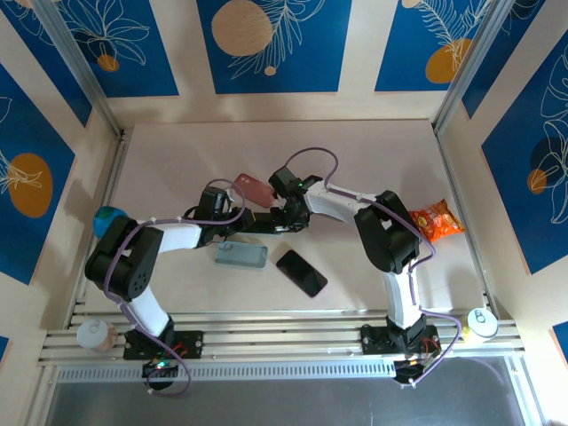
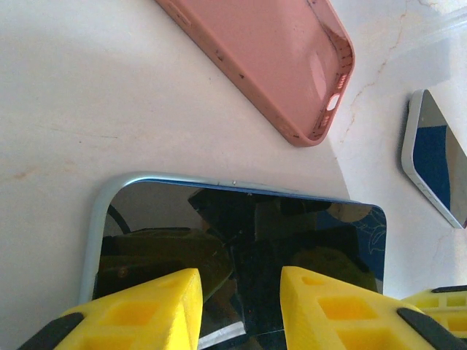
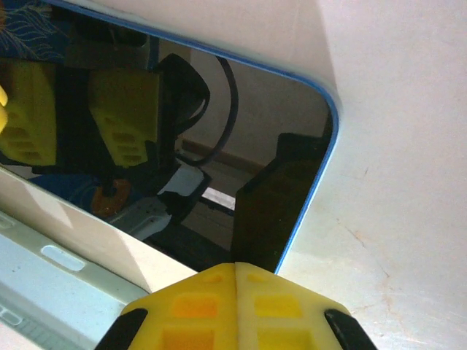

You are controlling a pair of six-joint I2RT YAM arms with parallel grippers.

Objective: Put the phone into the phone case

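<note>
L gripper (image 2: 241, 299) sits part-spread, pads (image 2: 139, 306) over the near end of the blue-rimmed phone (image 2: 241, 240), not around it; can't tell if they press on it; R gripper (image 3: 235, 292) is pressed together, tips at the phone's rim by a corner; phone is mid-table btwn both arms, pink case (image 2: 277, 65) just beyond, pale case (image 1: 241, 256) and black phone (image 1: 302, 272) nearby. Risk: a closed-tip nudge could skid the phone away; wrists so close could clash. Free room lies twd the back of the table (image 1: 373, 151); near side looks crowded.
</note>
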